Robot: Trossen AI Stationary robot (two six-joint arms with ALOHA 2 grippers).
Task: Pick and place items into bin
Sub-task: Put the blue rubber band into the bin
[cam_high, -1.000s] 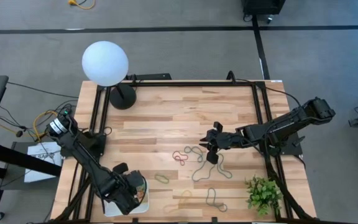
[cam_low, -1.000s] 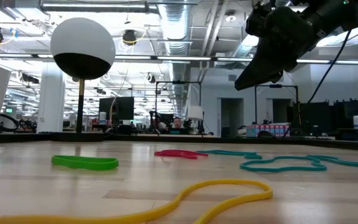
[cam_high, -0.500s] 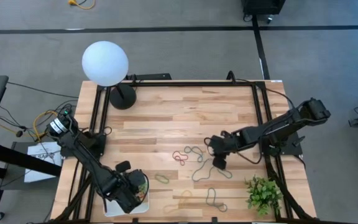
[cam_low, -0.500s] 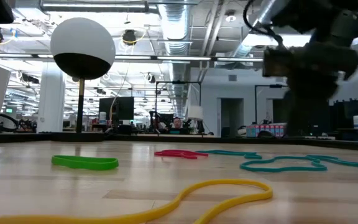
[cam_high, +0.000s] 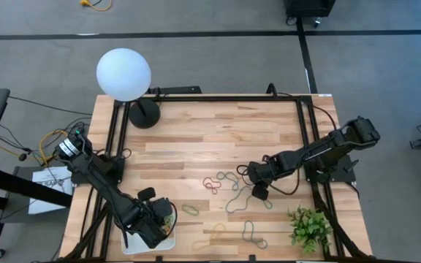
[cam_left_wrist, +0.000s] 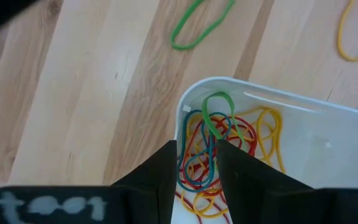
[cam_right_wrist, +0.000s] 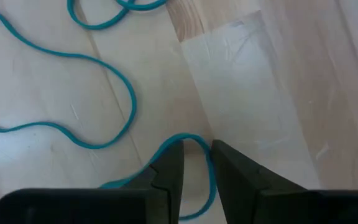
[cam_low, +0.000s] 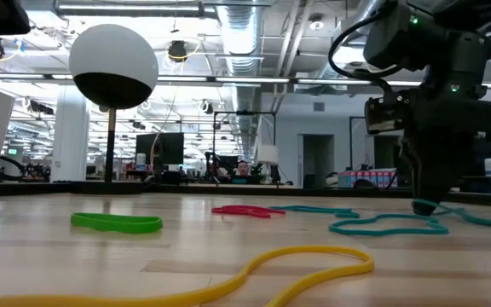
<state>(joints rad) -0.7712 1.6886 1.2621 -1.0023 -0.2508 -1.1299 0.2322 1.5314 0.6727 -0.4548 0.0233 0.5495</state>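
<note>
My left gripper [cam_high: 159, 219] [cam_left_wrist: 196, 155] hovers over the white bin [cam_left_wrist: 272, 102] at the table's near left. It is open by a narrow gap. Red, yellow, blue and green bands lie heaped in the bin, and one green loop [cam_left_wrist: 216, 115] reaches up to the gap. My right gripper [cam_high: 260, 191] [cam_right_wrist: 197, 155] points down at the table right of centre and is open narrowly. Its tips [cam_low: 424, 205] stand on either side of a bend of a long teal band [cam_right_wrist: 104, 68]. Red [cam_high: 212, 184], green [cam_high: 189, 210] and yellow [cam_high: 214, 235] bands lie flat on the wood. My right gripper has its fingertips [cam_right_wrist: 173, 155] down at the table, from above, astride a bend of the teal band [cam_right_wrist: 190, 138]. The band lies slack on the wood, and I cannot tell whether the fingers touch it. My left gripper: I cannot tell whether it touches the green loop [cam_left_wrist: 211, 130].
A white globe lamp [cam_high: 123, 73] stands at the far left corner and a green plant [cam_high: 309, 226] at the near right corner. A grey band [cam_high: 253, 234] lies near the near edge. Black frame rails run along both table sides.
My right gripper has moved toward the near edge and a little right, tipped to point straight down, and come down from well above the table to the teal band. My left arm has stayed over the bin.
</note>
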